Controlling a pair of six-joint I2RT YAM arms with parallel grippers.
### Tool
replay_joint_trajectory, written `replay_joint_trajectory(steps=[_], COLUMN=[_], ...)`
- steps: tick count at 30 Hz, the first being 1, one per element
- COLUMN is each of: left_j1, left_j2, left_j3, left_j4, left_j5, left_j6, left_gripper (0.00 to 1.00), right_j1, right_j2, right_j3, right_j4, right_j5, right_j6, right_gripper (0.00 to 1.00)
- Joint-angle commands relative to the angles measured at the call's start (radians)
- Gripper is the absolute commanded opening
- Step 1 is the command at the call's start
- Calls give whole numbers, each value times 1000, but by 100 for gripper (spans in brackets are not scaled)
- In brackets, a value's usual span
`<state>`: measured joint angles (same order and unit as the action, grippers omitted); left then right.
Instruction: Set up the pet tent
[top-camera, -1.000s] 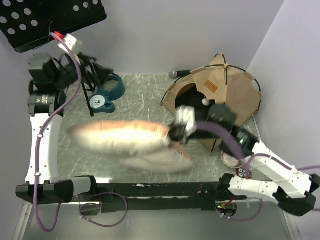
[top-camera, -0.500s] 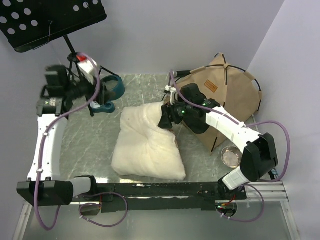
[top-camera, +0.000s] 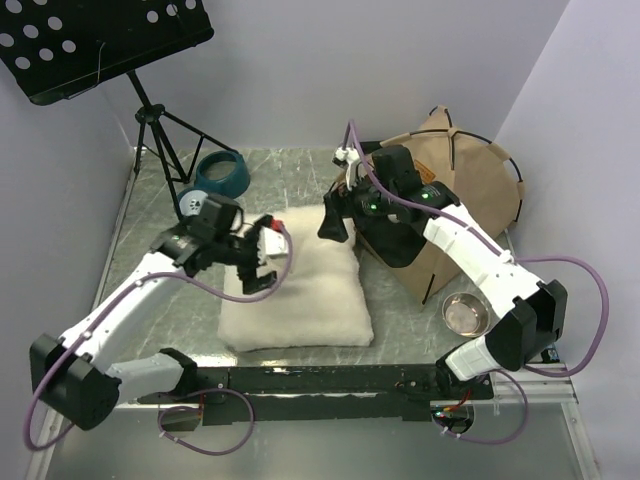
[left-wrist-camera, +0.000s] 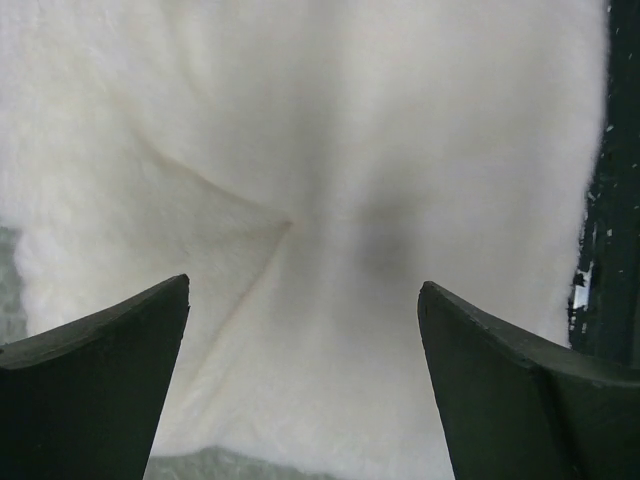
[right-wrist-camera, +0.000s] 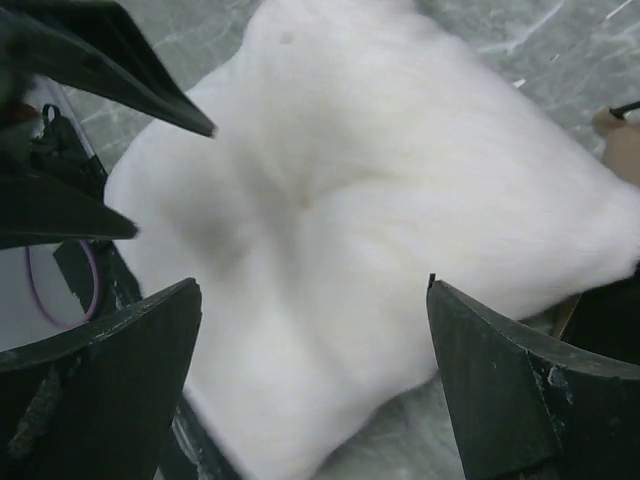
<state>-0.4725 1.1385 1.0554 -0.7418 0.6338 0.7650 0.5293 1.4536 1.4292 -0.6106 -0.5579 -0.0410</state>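
Two grippers: both are spread wide, and neither holds anything.
Near edge: a black rail (top-camera: 330, 378) runs along the table's near edge, between the arm bases.
Cushion (top-camera: 295, 290): white and plush, it lies flat on the table (top-camera: 300, 180) by the middle of the near edge. It has a tufted dimple at its centre.
Steel bowl (top-camera: 465, 313): sits by the right edge, near the near right corner and apart from the cushion.
Left gripper (top-camera: 266, 255): hangs over the cushion's left side with its fingers far apart. The left wrist view shows plush between them. Whether they touch it cannot be told.
Right gripper (top-camera: 331, 215): jaws stand wide over the cushion's far right corner. Its wrist view looks down across the cushion (right-wrist-camera: 370, 220) toward the other gripper.
Pet tent (top-camera: 470, 190): tan, with thin black poles and a brown label patch, it stands upright in the far right corner. Its dark doorway faces the cushion, partly hidden by the right arm.
Blue bowl (top-camera: 222, 175): sits by the far edge, toward the far left corner.
Music stand (top-camera: 100, 45): black, at the far left corner, with one tripod leg beside the blue bowl.
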Motion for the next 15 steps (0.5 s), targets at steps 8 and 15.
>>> replay_joint_trajectory(steps=[8,15], left_j1=[-189,-189], left_j2=[274,400], left_j3=[-199,-123], left_j4=[200,130], left_j5=[-177,-54], left_j6=[105,114], left_gripper=[100,67], right_j1=[-17,-78], right_j2=[-205,-320], right_j3=[142,117], right_j4=[-158,-170], right_j5=[-27,344], right_j6=[-72,-272], right_gripper=[100,100])
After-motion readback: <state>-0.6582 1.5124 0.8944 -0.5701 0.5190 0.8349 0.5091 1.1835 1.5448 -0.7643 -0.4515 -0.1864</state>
